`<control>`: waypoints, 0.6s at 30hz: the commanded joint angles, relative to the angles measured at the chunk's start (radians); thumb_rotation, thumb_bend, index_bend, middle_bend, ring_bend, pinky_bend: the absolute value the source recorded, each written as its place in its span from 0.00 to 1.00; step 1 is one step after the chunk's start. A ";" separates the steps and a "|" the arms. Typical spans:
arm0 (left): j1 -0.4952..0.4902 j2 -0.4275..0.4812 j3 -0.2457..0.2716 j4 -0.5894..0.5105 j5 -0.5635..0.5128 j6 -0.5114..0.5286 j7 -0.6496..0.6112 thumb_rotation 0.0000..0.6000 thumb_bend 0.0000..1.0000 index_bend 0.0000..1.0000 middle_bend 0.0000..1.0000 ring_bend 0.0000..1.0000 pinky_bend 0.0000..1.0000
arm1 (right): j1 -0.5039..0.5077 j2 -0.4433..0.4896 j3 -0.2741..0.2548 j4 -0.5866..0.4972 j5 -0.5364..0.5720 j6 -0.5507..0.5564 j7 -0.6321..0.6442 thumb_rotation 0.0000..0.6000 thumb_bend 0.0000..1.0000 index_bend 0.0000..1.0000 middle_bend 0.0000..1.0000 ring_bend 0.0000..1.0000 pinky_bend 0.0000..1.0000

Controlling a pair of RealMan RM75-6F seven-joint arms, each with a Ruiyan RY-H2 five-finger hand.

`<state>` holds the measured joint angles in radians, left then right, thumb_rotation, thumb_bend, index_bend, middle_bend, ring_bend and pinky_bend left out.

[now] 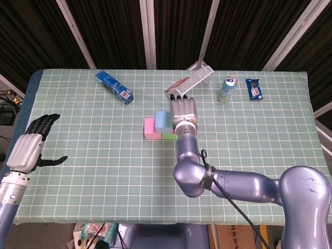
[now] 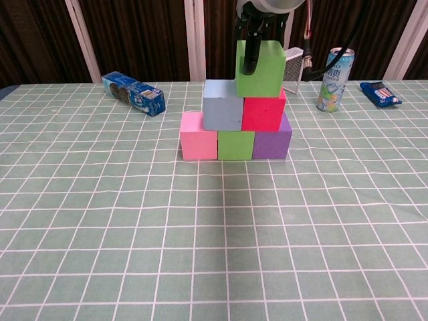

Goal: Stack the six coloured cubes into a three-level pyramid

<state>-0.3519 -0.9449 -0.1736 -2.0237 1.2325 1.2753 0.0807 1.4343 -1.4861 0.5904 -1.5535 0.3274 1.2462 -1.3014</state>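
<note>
Head view: right hand (image 1: 183, 110) sits centre frame, back of hand up, directly over the cube stack, hiding most of it. Its fingers point toward the top edge; what they hold can't be told from here. Visible beside it: pink foam cube (image 1: 149, 128), grey-blue foam cube (image 1: 163, 119) and a sliver of the lower green foam cube (image 1: 168, 136). Left hand (image 1: 32, 145) is at far left edge, over the edge of the green checked tablecloth (image 1: 104, 171), fingers spread, holding nothing. Upper part of frame: blue snack packet (image 1: 114, 86), white wire rack (image 1: 193, 80), drink can (image 1: 226, 89), dark blue wrapper (image 1: 254, 88).

Chest view: pyramid stands centre-upper frame. Bottom row, touching side by side: pink, green (image 2: 235, 145), purple foam cube (image 2: 271, 144). Second row: grey-blue cube (image 2: 223, 105) and red foam cube (image 2: 263, 112). On top, the upper green foam cube (image 2: 259, 67) rests mostly on the red one, w/ one edge over the grey-blue. A dark finger (image 2: 251, 57) lies down its front face; hand grips it from above, rest of hand cut off by the top edge.
</note>
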 commanded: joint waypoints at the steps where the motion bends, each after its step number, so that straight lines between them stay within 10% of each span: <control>1: 0.000 0.000 0.000 0.000 0.000 0.000 -0.001 1.00 0.10 0.00 0.04 0.01 0.04 | -0.001 0.002 0.000 -0.003 0.003 0.002 -0.001 1.00 0.36 0.00 0.06 0.05 0.24; 18: 0.004 0.012 -0.003 -0.008 0.001 0.005 -0.003 1.00 0.10 0.00 0.03 0.01 0.04 | -0.029 0.048 0.010 -0.113 -0.020 0.039 0.037 1.00 0.30 0.00 0.00 0.00 0.23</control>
<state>-0.3476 -0.9327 -0.1764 -2.0319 1.2332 1.2801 0.0774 1.4081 -1.4446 0.5990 -1.6574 0.3133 1.2794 -1.2690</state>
